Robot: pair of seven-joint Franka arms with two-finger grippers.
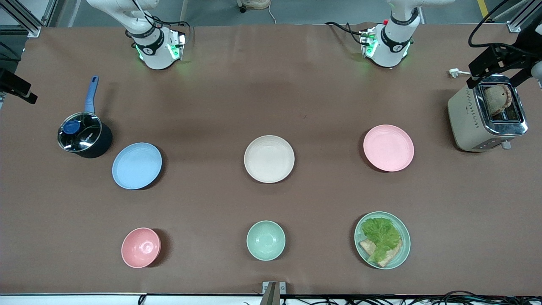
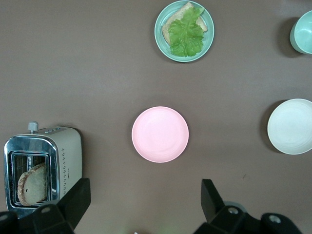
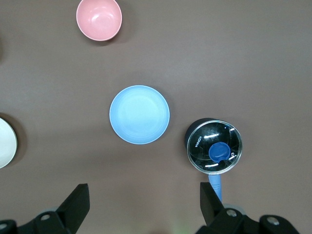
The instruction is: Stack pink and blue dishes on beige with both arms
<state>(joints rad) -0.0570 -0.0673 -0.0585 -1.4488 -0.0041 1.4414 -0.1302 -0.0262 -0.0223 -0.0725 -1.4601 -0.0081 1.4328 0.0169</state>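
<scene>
On the brown surface (image 1: 271, 63) we see the beige plate (image 1: 269, 159) midway, the blue plate (image 1: 136, 165) toward the right arm's end beside a lidded saucepan (image 1: 81, 134), and the pink plate (image 1: 388, 148) toward the left arm's end near a toaster (image 1: 487, 112). Nearer the front camera lie a pink bowl (image 1: 141, 247), a green bowl (image 1: 266, 240) and a lettuce plate (image 1: 382, 240). The left tool (image 2: 146, 200) hangs open above the pink plate, the right tool (image 3: 145, 202) open above the blue; both are cut off in their wrist views.
</scene>
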